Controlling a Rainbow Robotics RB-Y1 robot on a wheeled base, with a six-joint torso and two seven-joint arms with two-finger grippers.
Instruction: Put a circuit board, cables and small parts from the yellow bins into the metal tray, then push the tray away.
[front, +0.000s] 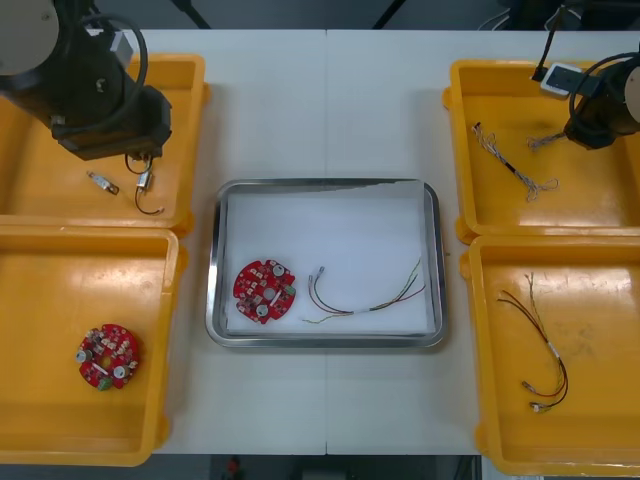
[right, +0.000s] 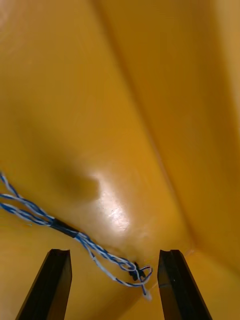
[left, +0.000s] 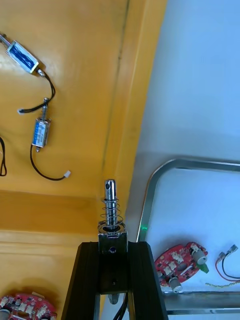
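1. Over the far left yellow bin (front: 40, 190) hangs the left arm (front: 95, 95). The left gripper (left: 112, 246) is closed on a small metal part (left: 110, 207), a shiny pin with a coil spring around it. The part stands up from between the fingertips, above the side of the bin that faces the tray.
2. On that bin's floor, clear of the gripper, lie loose metal parts (front: 146, 182) with thin black leads.
3. Across the table (front: 330, 100), the right arm (front: 605, 105) reaches over the far right yellow bin (front: 500, 90). The right gripper (right: 114, 256) has its fingers spread wide and holds nothing. It is low over the bin floor, and the looped end of the twisted blue and white cable (right: 65, 227) lies between the two fingers. I cannot tell whether either finger touches the cable.
4. Between the bins sits the metal tray (front: 325, 184), white inside. It holds a round red circuit board (front: 264, 291) toward its near left corner. A red and yellow cable (front: 365, 298) lies just beside the board on the right, not touching it.
5. At the near left, another yellow bin (front: 40, 300) holds a second circuit board (front: 108, 356).
6. At the near right, the last yellow bin (front: 600, 300) holds a dark cable (front: 545, 350) with a red strand.
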